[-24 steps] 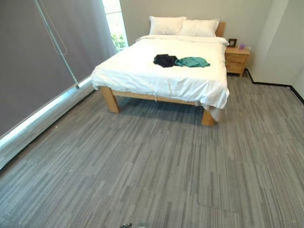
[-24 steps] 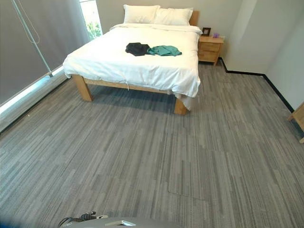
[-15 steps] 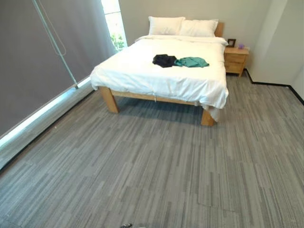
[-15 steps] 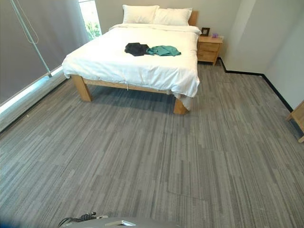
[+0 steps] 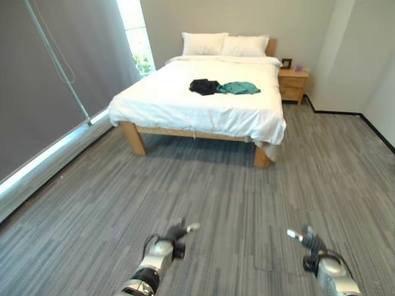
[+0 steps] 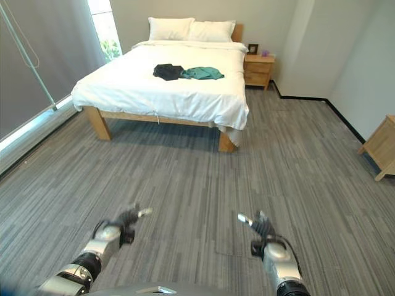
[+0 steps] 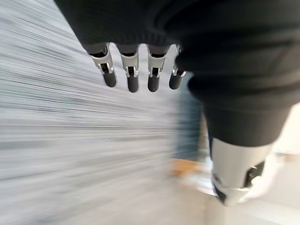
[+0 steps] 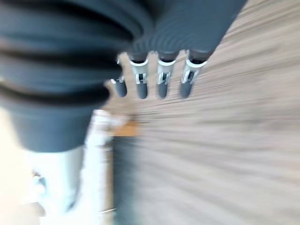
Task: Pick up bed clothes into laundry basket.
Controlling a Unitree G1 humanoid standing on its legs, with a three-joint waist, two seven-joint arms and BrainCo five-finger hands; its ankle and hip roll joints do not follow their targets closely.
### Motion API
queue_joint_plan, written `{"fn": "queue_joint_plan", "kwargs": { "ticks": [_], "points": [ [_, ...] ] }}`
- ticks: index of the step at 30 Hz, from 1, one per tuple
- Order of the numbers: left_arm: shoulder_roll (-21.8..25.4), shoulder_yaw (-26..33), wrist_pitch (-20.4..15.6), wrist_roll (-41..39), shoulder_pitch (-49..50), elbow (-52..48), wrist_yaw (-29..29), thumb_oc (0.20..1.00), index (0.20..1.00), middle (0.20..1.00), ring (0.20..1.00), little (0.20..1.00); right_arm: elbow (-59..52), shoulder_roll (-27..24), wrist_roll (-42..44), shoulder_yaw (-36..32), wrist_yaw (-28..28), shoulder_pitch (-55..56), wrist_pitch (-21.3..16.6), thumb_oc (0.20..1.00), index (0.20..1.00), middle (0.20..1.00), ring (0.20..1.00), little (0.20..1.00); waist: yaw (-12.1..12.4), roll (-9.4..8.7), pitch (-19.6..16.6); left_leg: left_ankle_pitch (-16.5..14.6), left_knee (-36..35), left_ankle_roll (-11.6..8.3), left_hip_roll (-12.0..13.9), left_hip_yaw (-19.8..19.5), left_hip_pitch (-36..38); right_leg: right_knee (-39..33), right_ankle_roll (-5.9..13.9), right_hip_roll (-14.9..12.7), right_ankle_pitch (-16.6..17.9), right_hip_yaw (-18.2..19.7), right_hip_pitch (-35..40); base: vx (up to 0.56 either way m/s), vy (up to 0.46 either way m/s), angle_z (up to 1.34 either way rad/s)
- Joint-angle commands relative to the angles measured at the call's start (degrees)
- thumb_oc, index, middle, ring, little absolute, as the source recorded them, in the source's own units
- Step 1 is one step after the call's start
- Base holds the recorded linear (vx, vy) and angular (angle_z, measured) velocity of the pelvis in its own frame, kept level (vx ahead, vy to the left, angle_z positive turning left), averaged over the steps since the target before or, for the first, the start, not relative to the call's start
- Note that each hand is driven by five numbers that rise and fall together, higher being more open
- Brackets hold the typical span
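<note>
- A black garment (image 5: 204,86) and a teal garment (image 5: 238,88) lie touching in the middle of the bed (image 5: 185,108), well apart from the robot.
- Left hand (image 5: 173,235) and right hand (image 5: 310,242) hang over the floor, fingers straight, empty.
- The clothes look soft, light and limp; bunching a raised fold probably grips best.

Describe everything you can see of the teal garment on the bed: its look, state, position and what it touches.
The teal garment is a soft, crumpled piece of cloth, bunched rather than folded, lying flat on the white bedding around the middle of the bed, on the side nearer the nightstand. Its edge meets a dark garment lying beside it on the window side. Nothing rests on it, and neither hand is near it.
</note>
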Motion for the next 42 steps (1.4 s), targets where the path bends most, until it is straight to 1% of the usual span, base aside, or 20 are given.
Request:
{"fn": "queue_joint_plan", "kwargs": {
  "ticks": [1,6,9,11,12,17,19,21,27,28,29,30,32,33,35,36,37,40,41,42],
  "points": [
    [0.2,0.9,-1.2,-6.7,0.7,-5.3,1.5,1.000,1.000,1.000,1.000,1.000,-3.7,0.8,1.4,-1.1,-2.1,0.9,-2.2,1.000,1.000,1.000,1.000,1.000,-0.6,-1.51,1.1,4.0,-4.1,-1.46,-1.0,-7.9,-1.6,-11.0,2.35,-2.1,8.1,-0.9,2.8,-0.01,0.006,0.09],
    [0.8,1.7,-1.6,-7.5,5.5,-13.6,0.8,1.000,1.000,1.000,1.000,1.000,-12.0,1.3,-3.6,0.0,-0.3,3.0,-3.6,1.000,1.000,1.000,1.000,1.000,-0.3,-1.38,1.8,3.9,-4.1,-1.53,-1.1,-8.1,-1.5,-11.0,2.47,-2.3,7.8,-0.9,2.9,0.00,0.003,0.05],
    [1.0,2.1,-2.2,-4.5,6.4,-14.1,1.3,1.000,1.000,1.000,1.000,1.000,-13.2,1.1,-8.3,0.5,-1.0,3.9,-5.5,1.000,1.000,1.000,1.000,1.000,-0.3,-1.27,2.2,3.7,-4.1,-1.52,-1.1,-8.2,-1.4,-11.0,2.47,-2.3,7.7,-0.9,3.0,0.00,0.000,0.00],
    [1.0,2.1,-2.2,-4.5,6.4,-14.1,1.3,1.000,1.000,1.000,1.000,1.000,-13.2,1.1,-8.3,0.5,-1.0,3.9,-5.5,1.000,1.000,1.000,1.000,1.000,-0.3,-1.27,2.2,3.7,-4.1,-1.52,-1.1,-8.2,-1.3,-11.0,2.47,-2.3,7.7,-0.9,3.0,0.00,0.000,0.00],
    [1.6,2.8,-2.8,-1.5,7.7,-16.4,2.5,1.000,1.000,1.000,1.000,1.000,-13.7,0.8,-11.4,0.7,-2.3,4.4,-7.6,1.000,1.000,1.000,1.000,1.000,-0.4,-1.06,2.6,3.7,-4.1,-1.48,-1.1,-8.1,-1.3,-11.0,2.45,-2.4,7.7,-0.9,3.1,0.00,0.000,0.00],
    [1.8,5.4,-3.7,-3.7,10.7,-18.9,2.8,1.000,1.000,1.000,1.000,1.000,-17.3,-0.6,-14.9,1.6,-0.7,5.6,-8.4,1.000,1.000,1.000,1.000,1.000,-0.6,-0.93,3.5,3.6,-4.1,-1.32,-1.2,-7.8,-1.6,-11.0,2.56,-2.5,7.8,-0.5,2.7,0.00,0.000,0.00],
    [3.7,6.6,-3.8,2.0,11.2,-21.1,3.3,1.000,1.000,1.000,1.000,1.000,-18.9,-3.3,-19.6,2.2,0.7,5.6,-8.4,1.000,1.000,1.000,1.000,1.000,-0.5,-1.07,4.1,3.4,-4.1,-1.07,-1.3,-7.5,-1.8,-11.0,2.73,-2.6,7.9,-0.1,2.3,0.03,0.039,-0.03],
    [4.5,7.3,-3.6,3.9,11.5,-21.7,3.0,1.000,1.000,1.000,1.000,1.000,-19.1,-4.3,-21.1,1.9,0.9,5.2,-8.2,1.000,1.000,1.000,1.000,1.000,-0.4,-1.08,4.3,3.2,-4.1,-0.83,-1.4,-7.2,-1.8,-11.0,2.85,-2.7,7.9,0.3,2.2,0.03,0.032,-0.03],
    [4.3,8.5,-4.5,0.5,9.6,-22.4,4.8,1.000,1.000,1.000,1.000,1.000,-17.8,-2.7,-15.0,1.0,0.5,2.1,-8.0,1.000,1.000,1.000,1.000,1.000,-0.2,-0.67,5.2,2.7,-4.1,0.71,-2.0,-5.6,-2.5,-10.5,3.09,-3.5,7.8,1.5,1.5,0.06,0.065,-0.14],
    [4.1,8.4,-4.7,-1.5,9.1,-23.6,5.1,1.000,1.000,1.000,1.000,1.000,-17.7,-1.0,-7.5,0.5,1.4,1.6,-9.2,1.000,1.000,1.000,1.000,1.000,-0.2,-0.15,6.0,2.0,-4.1,1.49,-2.0,-5.0,-2.4,-5.5,3.23,-3.7,6.1,1.4,-0.8,0.06,0.080,-0.27],
    [4.1,8.4,-4.7,-1.5,9.1,-23.6,5.1,1.000,1.000,1.000,1.000,1.000,-17.7,-1.0,-7.4,0.5,1.4,1.6,-9.2,1.000,1.000,1.000,1.000,1.000,-0.1,-0.15,6.0,2.0,-4.1,1.49,-2.0,-5.0,-2.4,-5.2,3.24,-3.7,5.9,1.5,-1.0,0.05,0.086,-0.22],
    [4.0,7.8,-4.7,-1.9,8.7,-24.1,5.0,1.000,1.000,1.000,1.000,1.000,-16.7,0.1,-3.4,0.3,1.6,1.3,-10.2,1.000,1.000,1.000,1.000,1.000,-0.1,0.00,6.5,2.0,-3.9,1.88,-2.0,-4.8,-2.6,-0.6,3.87,-3.3,5.6,1.3,-3.4,0.00,0.046,-0.14],
    [4.6,6.7,-4.2,-1.6,7.7,-25.5,4.6,1.000,1.000,1.000,1.000,1.000,-18.2,0.6,-2.2,0.4,1.9,1.7,-10.5,1.000,1.000,1.000,1.000,1.000,-0.8,0.00,7.9,1.8,-2.7,2.70,-2.4,-5.2,-3.3,10.2,5.91,-2.7,8.9,1.3,-8.4,0.05,0.097,-0.16],
    [5.0,5.8,-4.0,-1.2,6.5,-25.9,4.3,1.000,1.000,1.000,1.000,1.000,-19.5,0.5,-2.7,0.4,2.6,1.8,-10.3,1.000,1.000,1.000,1.000,1.000,-1.7,0.46,9.4,0.8,-1.0,3.28,-2.1,-5.8,-3.5,20.4,6.69,-2.4,11.7,0.6,-14.1,0.08,0.101,-0.08],
    [4.8,5.4,-4.1,-0.9,6.0,-25.5,4.3,1.000,1.000,1.000,1.000,1.000,-19.9,0.5,-3.1,0.4,3.1,2.0,-10.3,1.000,1.000,1.000,1.000,1.000,-2.1,0.49,10.1,0.2,-0.5,3.35,-2.1,-6.3,-3.3,22.2,6.88,-2.4,12.1,0.8,-16.3,0.12,0.055,0.08],
    [4.8,5.4,-4.2,-0.7,5.7,-25.4,4.2,1.000,1.000,1.000,1.000,1.000,-19.9,0.4,-3.5,0.3,3.7,2.1,-10.1,1.000,1.000,1.000,1.000,1.000,-2.7,0.56,10.5,-0.3,-0.9,3.28,-2.0,-6.8,-2.4,22.1,6.73,-2.2,12.0,0.6,-17.9,0.41,-0.006,0.12],
    [4.8,5.4,-4.7,-0.1,5.1,-25.2,4.2,1.000,1.000,1.000,1.000,1.000,-19.6,0.0,-3.8,0.9,4.9,2.5,-9.4,1.000,1.000,1.000,1.000,1.000,-3.9,0.30,10.4,-1.4,-2.2,2.67,-2.0,-8.2,0.6,14.9,5.83,-2.3,11.0,0.2,-20.0,0.37,-0.020,0.06],
    [4.7,5.4,-4.7,-0.1,5.2,-25.2,4.2,1.000,1.000,1.000,1.000,1.000,-19.6,-0.1,-3.8,1.0,4.9,2.5,-9.3,1.000,1.000,1.000,1.000,1.000,-4.1,0.52,10.6,-1.5,-2.4,2.63,-1.7,-8.5,1.1,14.8,5.77,-2.2,10.8,-0.2,-19.5,0.18,-0.036,0.14],
    [4.7,5.7,-5.3,-0.6,5.6,-25.8,3.9,1.000,1.000,1.000,1.000,1.000,-19.7,-0.5,-3.4,1.1,5.2,3.2,-9.3,1.000,1.000,1.000,1.000,1.000,-5.5,0.46,10.5,-3.2,-3.8,1.72,-1.2,-10.5,4.5,3.8,5.30,-2.2,11.3,-0.1,-19.5,0.53,-0.180,0.11],
    [4.9,5.8,-5.5,-0.7,5.1,-25.2,3.4,1.000,1.000,1.000,1.000,1.000,-19.7,-0.7,-3.8,1.8,5.5,3.5,-8.8,1.000,1.000,1.000,1.000,1.000,-7.2,-0.46,10.1,-4.9,-4.1,0.81,-0.8,-12.1,6.6,-6.3,6.12,-2.0,15.4,2.7,-21.3,0.68,-0.231,0.04]
  ]
}}
